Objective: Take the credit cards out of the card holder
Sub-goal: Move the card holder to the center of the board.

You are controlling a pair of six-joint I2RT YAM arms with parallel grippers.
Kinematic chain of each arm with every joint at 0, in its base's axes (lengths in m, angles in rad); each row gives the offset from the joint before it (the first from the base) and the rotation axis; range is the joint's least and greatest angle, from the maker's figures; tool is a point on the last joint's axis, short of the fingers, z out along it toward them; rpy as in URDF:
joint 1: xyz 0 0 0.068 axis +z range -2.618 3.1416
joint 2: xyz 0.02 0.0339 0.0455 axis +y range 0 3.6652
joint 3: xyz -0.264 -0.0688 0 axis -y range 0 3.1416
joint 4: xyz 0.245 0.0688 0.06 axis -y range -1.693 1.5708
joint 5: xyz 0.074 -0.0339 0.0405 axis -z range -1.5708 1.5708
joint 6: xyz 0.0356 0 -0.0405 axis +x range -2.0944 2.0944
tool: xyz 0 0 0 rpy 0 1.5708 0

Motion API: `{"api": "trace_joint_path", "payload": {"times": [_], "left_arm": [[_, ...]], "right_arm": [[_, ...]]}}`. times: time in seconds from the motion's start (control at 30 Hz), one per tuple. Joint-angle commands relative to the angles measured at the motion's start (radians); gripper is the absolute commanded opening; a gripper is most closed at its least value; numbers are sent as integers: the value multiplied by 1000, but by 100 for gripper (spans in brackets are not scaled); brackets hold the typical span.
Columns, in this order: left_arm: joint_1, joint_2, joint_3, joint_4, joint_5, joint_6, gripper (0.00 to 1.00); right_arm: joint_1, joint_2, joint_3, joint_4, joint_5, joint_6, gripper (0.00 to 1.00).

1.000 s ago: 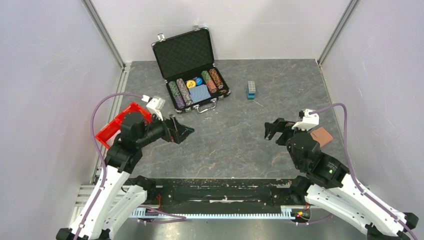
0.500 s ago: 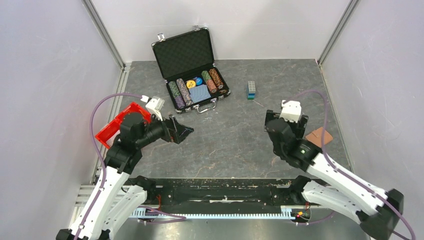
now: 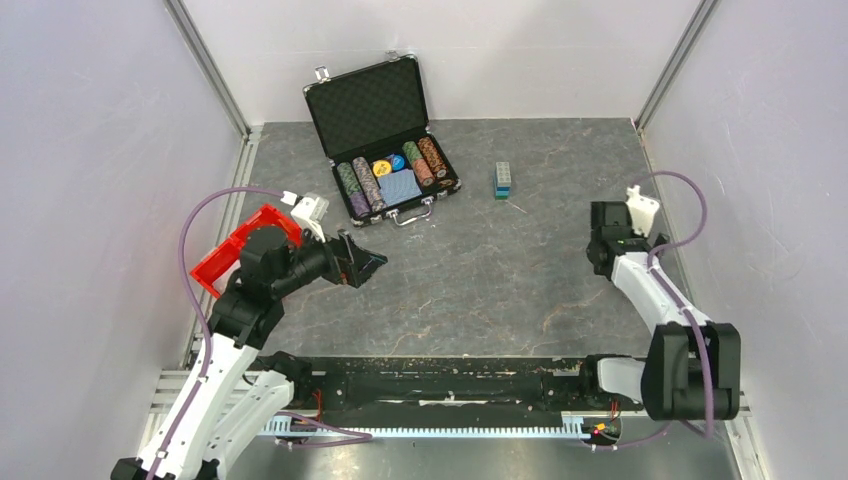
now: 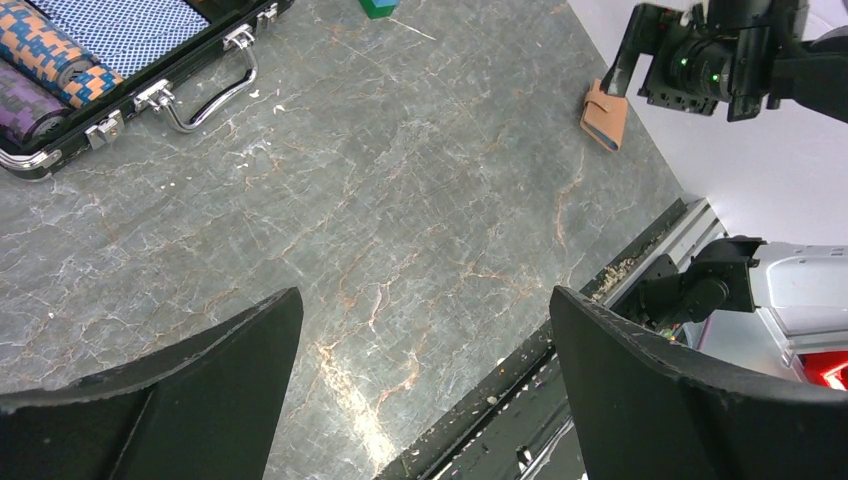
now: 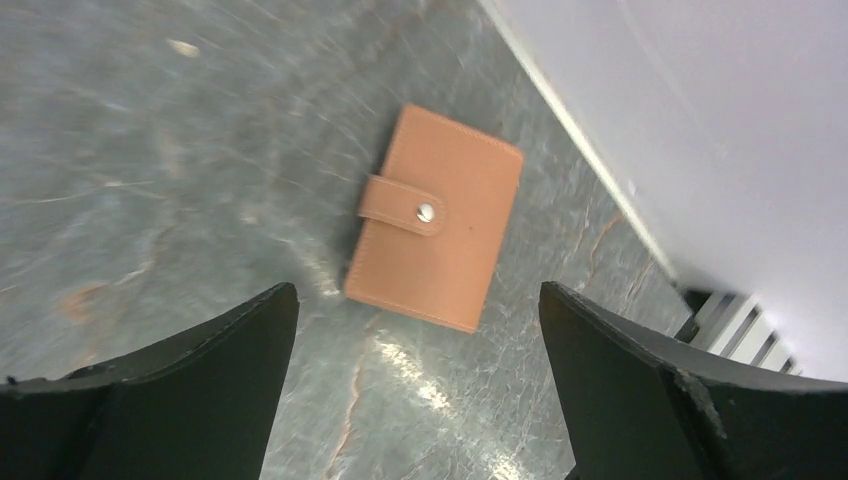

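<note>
Right, holder [image 5: 435, 232] lies flat and closed on the tabletop [image 5: 150, 150]. No cards are showing, so I take them all to be inside. The side wall [image 5: 700, 100] runs just beside the holder's right edge.

Right fingers [image 5: 200, 380] hang above the holder, spread wide and empty, one to each side of it.

Step in hand, as I read it, is getting down onto the holder and opening it. Suggestions:
- Centre over the holder and square up to it first. It sits skewed between the fingers.
- The holder is thin on a hard, smooth top, so expect it to skate. Press down before closing.
- Tab [image 5: 403, 205] is snapped shut. Lift it at its free end, away from the stud [image 5: 426, 211].
- One arm likely has to pin the holder while the other pulls the tab.

Left fingers [image 4: 180, 400] are fully open with nothing held, well left of the holder.

Materials:
- Holder is tan and leather-look, with stitched edges, rounded corners and a metal stud.
- Tabletop is grey with a marbled pattern, and glossy with glare just near the holder.
- Fingers are matte black with curved blades.
- Case [image 3: 365, 105] sits well apart, far-left of the holder. It is black with metal trim and a foam lid.
</note>
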Motion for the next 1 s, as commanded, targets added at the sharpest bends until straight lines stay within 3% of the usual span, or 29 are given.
{"api": "trace_joint_path", "payload": {"times": [0.0,0.27,0.4,0.83,0.97], "left_arm": [[-11,6,4,11,-18,52,100],[-23,27,4,-7,-46,58,100],[-26,29,4,-16,-80,60,100],[-27,17,3,-35,-119,66,100],[-28,14,4,-38,-126,67,100]], "right_arm": [[-174,60,-52,57,-195,66,92],[-311,140,-101,135,-325,126,93],[-321,174,-99,147,-343,130,98],[-345,216,-113,168,-431,139,98],[-347,199,-127,160,-432,139,93]]}}
